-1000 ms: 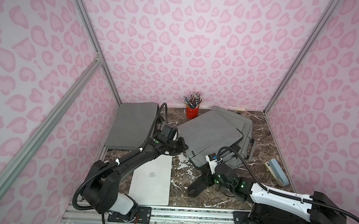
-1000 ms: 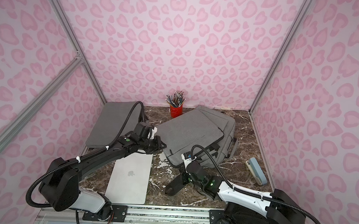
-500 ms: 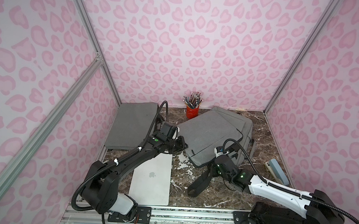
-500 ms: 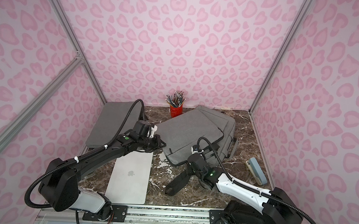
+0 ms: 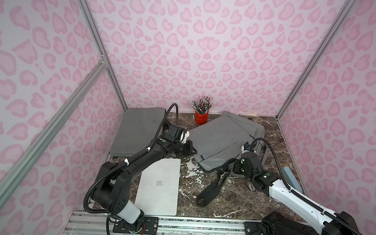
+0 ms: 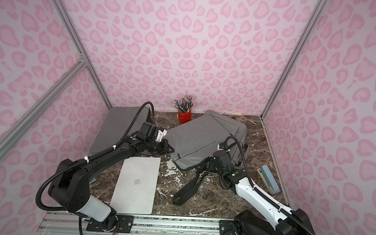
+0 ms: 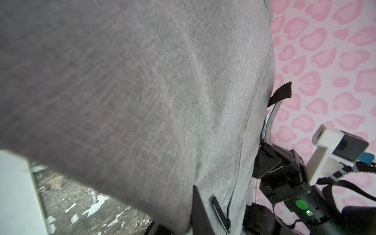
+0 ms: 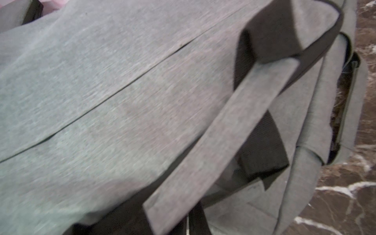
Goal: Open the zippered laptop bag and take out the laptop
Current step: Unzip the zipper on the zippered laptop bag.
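Right end effector (image 5: pixel 233 166), advanced to 5 o'clock of the laptop bag (image 5: pixel 221 142), is staying closed, perhaps on fabric, left end effector (image 5: pixel 191 148) clamping its 9 o'clock corner; laptop (image 5: pixel 159 185) is lying out at 7 o'clock, right end effector still moving along the bag's edge.

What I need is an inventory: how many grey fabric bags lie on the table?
2. A flat grey sleeve lies at the back left; the grey laptop bag lies mid-table, to its right.

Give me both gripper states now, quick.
Left gripper: closed on a corner of the laptop bag.
Right gripper: closed at the bag's near edge; whether it holds anything cannot be told.
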Robot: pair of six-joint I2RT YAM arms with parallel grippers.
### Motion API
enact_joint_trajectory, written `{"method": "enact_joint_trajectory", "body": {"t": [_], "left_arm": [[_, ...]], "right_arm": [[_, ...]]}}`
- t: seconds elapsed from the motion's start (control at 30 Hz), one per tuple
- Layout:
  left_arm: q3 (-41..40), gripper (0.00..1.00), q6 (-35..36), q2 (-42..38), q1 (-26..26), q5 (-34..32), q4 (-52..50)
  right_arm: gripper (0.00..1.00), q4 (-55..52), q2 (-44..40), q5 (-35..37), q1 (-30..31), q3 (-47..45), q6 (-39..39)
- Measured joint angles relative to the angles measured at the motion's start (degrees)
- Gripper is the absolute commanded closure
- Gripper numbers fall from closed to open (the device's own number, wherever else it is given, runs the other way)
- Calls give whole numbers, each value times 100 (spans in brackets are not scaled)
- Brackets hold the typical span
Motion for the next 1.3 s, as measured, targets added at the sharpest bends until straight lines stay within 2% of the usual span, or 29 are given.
{"method": "enact_joint_trajectory", "body": {"t": [0.33,0.57,1.03,1.13,1.3], "left_arm": [[0,98,310,44,219,79,-120],[-4,98,424,101,273,79,-197],[-219,98,446,284,332,352,118],[-262,98,400,343,348,369,164],[-278,98,343,341,313,273,179]], "right_arm": [[100,46,210,39,-1340,114,-470],[100,179,708,-201,-2225,446,-826],[100,138,1497,-1019,-2911,1058,-1534],[90,136,1486,-1165,-2911,1086,-1668],[65,131,1152,-1392,-2885,953,-1665]]}}
